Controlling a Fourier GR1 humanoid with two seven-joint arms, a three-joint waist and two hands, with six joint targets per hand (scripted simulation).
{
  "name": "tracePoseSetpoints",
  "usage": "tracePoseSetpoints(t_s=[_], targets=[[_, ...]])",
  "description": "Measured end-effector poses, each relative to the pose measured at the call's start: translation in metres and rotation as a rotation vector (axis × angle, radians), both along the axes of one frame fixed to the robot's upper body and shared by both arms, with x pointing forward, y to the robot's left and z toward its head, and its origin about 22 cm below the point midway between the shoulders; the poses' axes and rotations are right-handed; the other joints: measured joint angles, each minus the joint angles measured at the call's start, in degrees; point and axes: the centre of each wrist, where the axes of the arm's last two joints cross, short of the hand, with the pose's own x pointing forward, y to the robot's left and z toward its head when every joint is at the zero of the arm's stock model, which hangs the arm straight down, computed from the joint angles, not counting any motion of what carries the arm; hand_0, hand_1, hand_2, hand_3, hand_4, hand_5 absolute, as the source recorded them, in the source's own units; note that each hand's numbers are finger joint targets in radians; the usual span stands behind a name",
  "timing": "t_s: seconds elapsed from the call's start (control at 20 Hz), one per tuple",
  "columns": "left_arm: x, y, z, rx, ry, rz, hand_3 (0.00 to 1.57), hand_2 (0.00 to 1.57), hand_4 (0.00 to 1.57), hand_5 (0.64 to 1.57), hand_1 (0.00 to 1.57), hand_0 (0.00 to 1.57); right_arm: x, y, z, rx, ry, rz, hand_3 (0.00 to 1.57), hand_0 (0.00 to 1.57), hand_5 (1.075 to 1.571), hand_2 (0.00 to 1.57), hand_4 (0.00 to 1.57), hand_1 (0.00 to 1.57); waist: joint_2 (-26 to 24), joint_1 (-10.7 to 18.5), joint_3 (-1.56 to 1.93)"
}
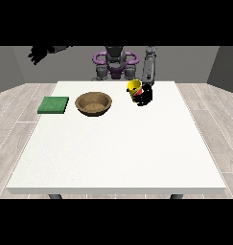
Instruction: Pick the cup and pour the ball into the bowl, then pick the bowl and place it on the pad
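Hand at view's right [145,95] curls its fingers round the yellow cup [133,88], upright, probably to keep the ball in until it reaches the wooden bowl [93,103]; the far hand's [37,53] fingers I cannot tell.

At top centre of the frame the robot's torso [115,63] is grey and dark, ringed at the hips by purple loops. The forearm [148,66] right of centre is a grey cylinder with darker bands — both robot hands are black, one [38,54] at upper left, one [145,95] below the forearm.
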Motion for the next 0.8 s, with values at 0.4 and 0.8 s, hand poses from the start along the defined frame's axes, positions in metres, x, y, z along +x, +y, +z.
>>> tracePoseSetpoints(t_s=[0.4,0.8], targets=[[0.026,-0.046,0.027,0.43,0.041,-0.025,1.57,1.57,1.45,1.531,1.37,1.37,0.002,-0.018,-0.025,0.012,0.138,-0.025,0.19,0.0,1.563,0.0,0.66,0.0,-7.67,1.34,0.13],[0.043,-0.108,0.043,0.803,0.076,-0.045,1.57,1.57,1.44,1.54,1.35,1.35,-0.004,-0.043,-0.049,0.038,0.196,-0.053,0.0,0.0,1.56,0.0,0.69,0.0,-10.41,3.38,0.03]])
